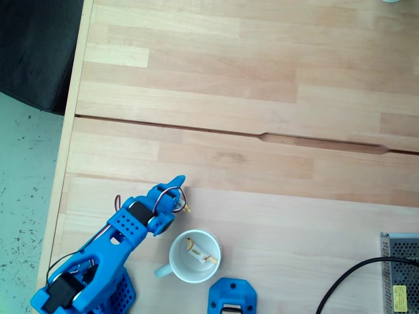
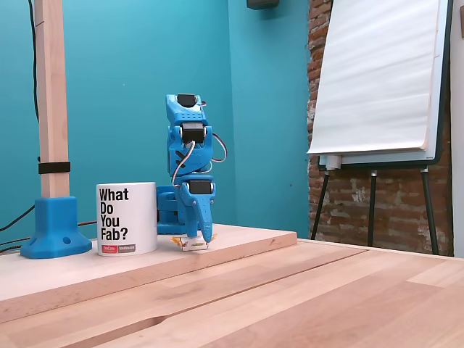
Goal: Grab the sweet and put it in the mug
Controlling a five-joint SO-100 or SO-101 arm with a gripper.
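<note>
blue printed arm sits at lower left of the overhead-looking fixed view, gripper [image 1: 181, 204] pointing down at the tabletop [image 1: 275, 157] just left of the mug [image 1: 175, 260]. jaws look still open around the sweet [image 1: 186, 209]: a bit of gold twisted end pokes out at the tip. low side-on fixed view agrees: gripper [image 2: 196, 239] tip is down at board level w/ the sweet [image 2: 193, 245] under/between the fingers, cream wrapper + yellow ends visible, touching or nearly touching the wood. cannot tell if it is off the surface yet.

progress, judged from this: grasp, lift + carry + drop not yet done. short trip, mug is just beside the gripper.

moving right: white ceramic mug, handle toward lower left in the top view, already holds one similar sweet [image 1: 200, 254] lying inside. so one is in, this one is left.

writing: mug [image 2: 127, 217] reads "What Do You Fab?" in bold black, w/ small red + black tags beneath, too small to read. flipchart [image 2: 377, 72] far right is blank.
</note>
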